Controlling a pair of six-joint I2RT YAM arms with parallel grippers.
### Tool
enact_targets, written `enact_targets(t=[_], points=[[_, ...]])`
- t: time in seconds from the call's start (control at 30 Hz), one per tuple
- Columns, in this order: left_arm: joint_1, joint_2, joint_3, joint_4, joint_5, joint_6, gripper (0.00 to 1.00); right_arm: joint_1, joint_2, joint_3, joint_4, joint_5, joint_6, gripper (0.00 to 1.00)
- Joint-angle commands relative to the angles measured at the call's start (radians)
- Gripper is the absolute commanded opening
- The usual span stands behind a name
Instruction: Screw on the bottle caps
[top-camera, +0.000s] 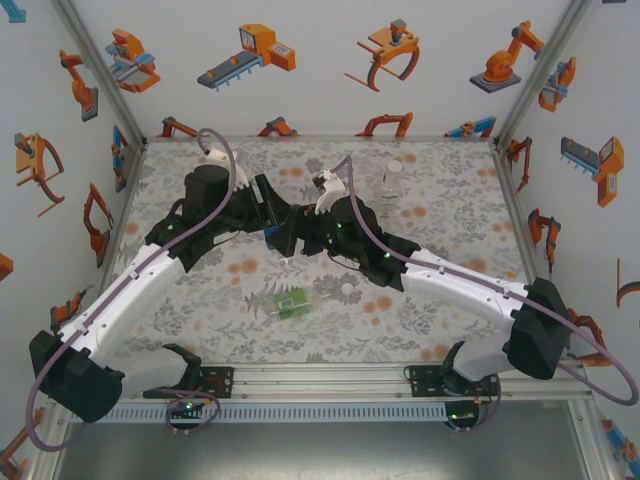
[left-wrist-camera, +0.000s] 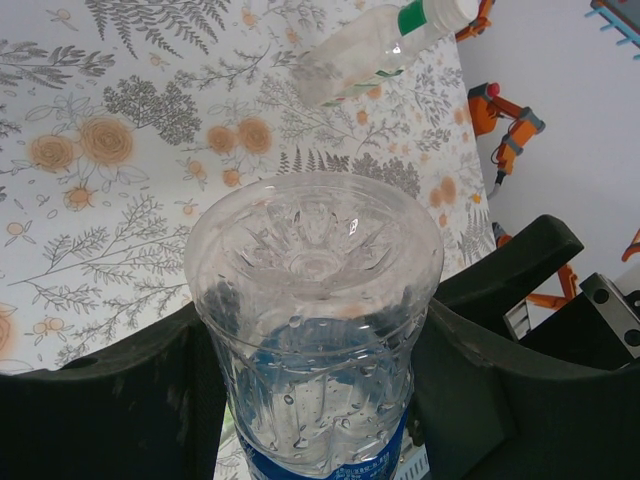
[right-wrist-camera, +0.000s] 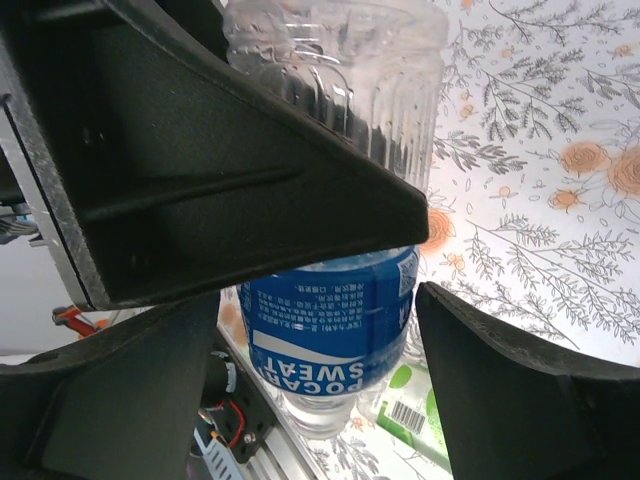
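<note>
- The left gripper (left-wrist-camera: 320, 335) is clamped on the blue-labelled Pocari Sweat bottle (left-wrist-camera: 315, 250), which is held off the bench (top-camera: 450, 235) at mid-table with its base towards the left wrist camera.
- The right gripper (right-wrist-camera: 318, 300) straddles the label end of that bottle. I cannot tell whether its fingers press on it.
- A green-labelled bottle (top-camera: 292, 302) lies on its side on the near bench, with a white cap (top-camera: 348, 290) just beside it.
- A tall clear bottle (top-camera: 390, 185) stands at the far right.

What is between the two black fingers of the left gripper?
The clear plastic bottle with the blue label, its base toward the camera; the left gripper clamps it, as the left wrist view shows.
</note>
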Motion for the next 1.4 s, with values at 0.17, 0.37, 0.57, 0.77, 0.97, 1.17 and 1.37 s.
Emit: enact_targets(t=[0.17,0.37,0.57,0.77,0.97,1.17,1.37], points=[[-0.037,-0.017,-0.002,0.069,-0.026,-0.050,0.46,0.008,0.005,-0.023,0.054,-0.026,0.024,0.67],[-0.046,-0.029,-0.002,0.082,-0.040,-0.053,0.47,0.007,-0.011,-0.034,0.030,-0.021,0.021,0.65],[-0.053,-0.047,-0.015,0.110,-0.038,-0.064,0.47,0.007,-0.026,-0.050,0.027,0.001,0.028,0.59],[-0.055,-0.052,-0.011,0.102,-0.026,-0.050,0.61,0.007,-0.035,-0.051,0.047,-0.002,0.009,0.40],[-0.056,-0.094,0.015,-0.021,-0.078,0.024,0.97,0.006,-0.086,-0.050,-0.048,0.020,-0.152,0.29],[-0.048,-0.123,0.058,-0.180,-0.083,0.130,0.97,0.006,-0.174,-0.031,-0.272,0.038,-0.518,0.23],[-0.041,-0.148,0.090,-0.284,0.009,0.250,0.97,0.005,-0.290,-0.022,-0.504,0.021,-1.017,0.22]])
